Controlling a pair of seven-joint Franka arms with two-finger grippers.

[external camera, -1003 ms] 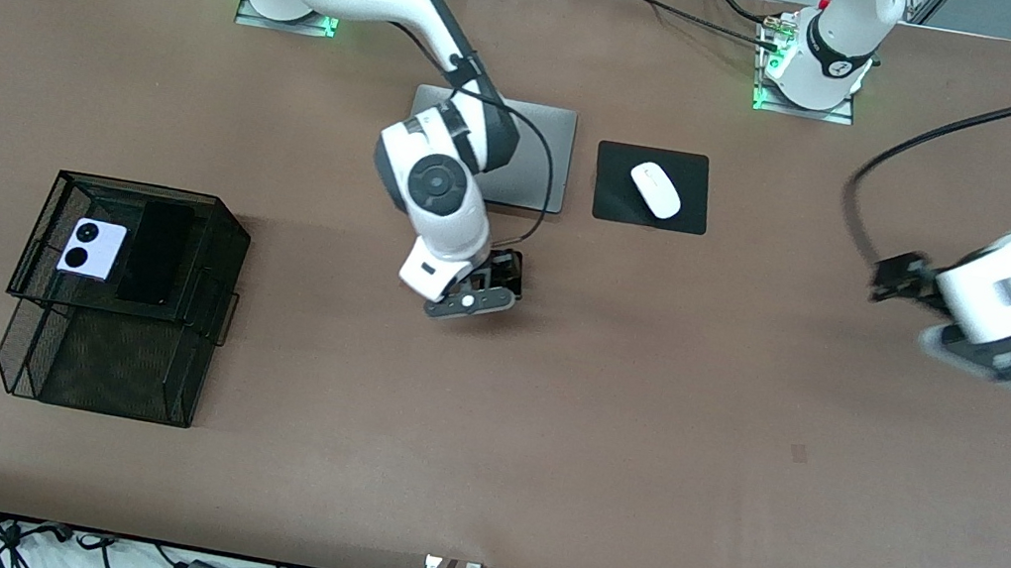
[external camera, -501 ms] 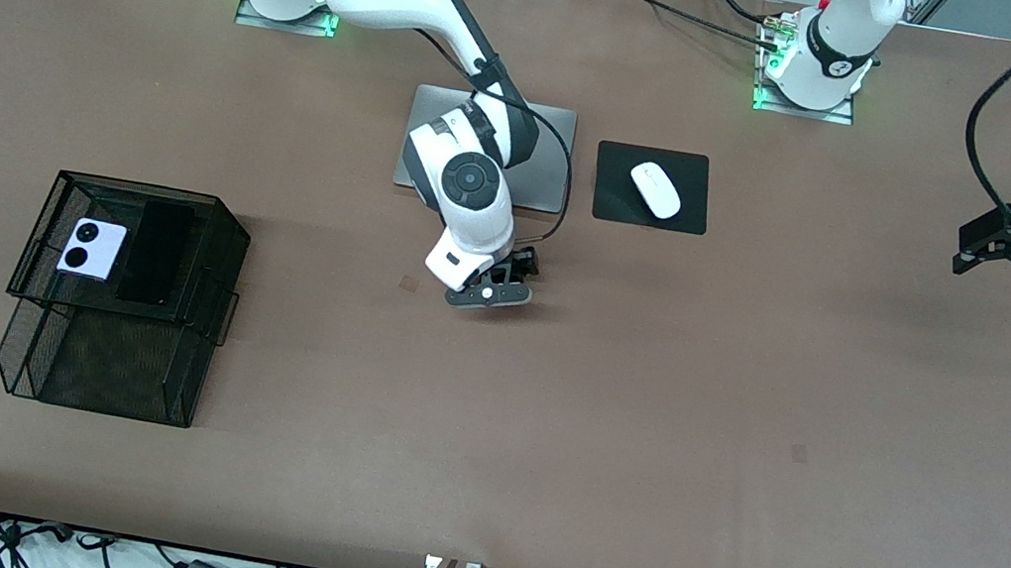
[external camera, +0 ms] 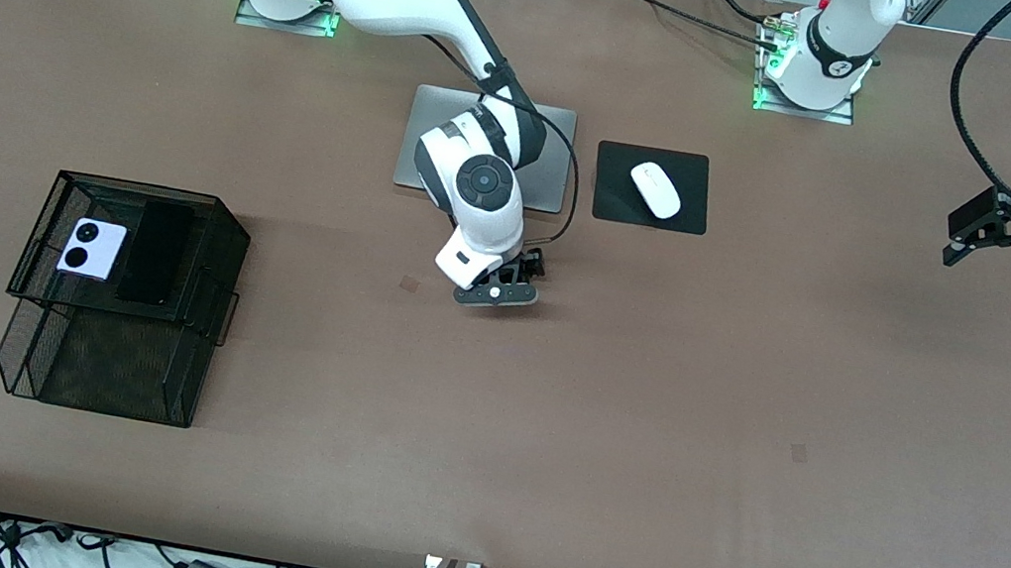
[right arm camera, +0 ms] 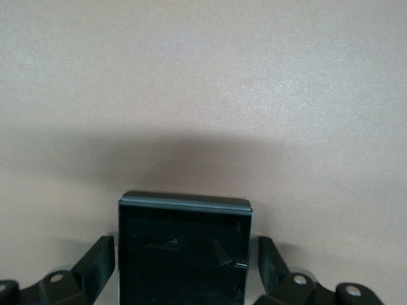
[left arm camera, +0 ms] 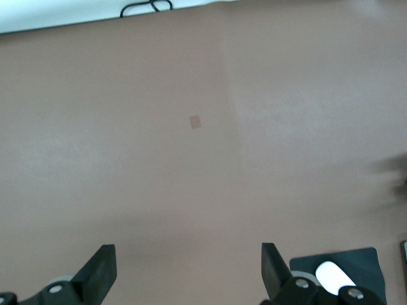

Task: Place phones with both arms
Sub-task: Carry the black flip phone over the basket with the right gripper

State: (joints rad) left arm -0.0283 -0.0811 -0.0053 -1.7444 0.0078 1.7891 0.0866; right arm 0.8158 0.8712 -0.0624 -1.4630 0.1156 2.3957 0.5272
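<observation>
1. Black wire-mesh tray (external camera: 215, 216), right arm's end: squarish lilac-white phone (external camera: 91, 248) beside long glossy black phone (external camera: 155, 252).
2. Right gripper (right arm camera: 184, 270) over mid-table, fingers straddling small square black phone (right arm camera: 184, 251); grip contact unclear.
3. Left gripper (left arm camera: 187, 273) spread wide, empty, over matte brown tabletop (external camera: 649, 396).

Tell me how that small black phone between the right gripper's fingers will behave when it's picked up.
The small black phone looks like a rigid flat slab, so it probably won't flex. Its glossy face suggests it could slip between the right gripper fingers. Being flat, it shouldn't roll.
</observation>
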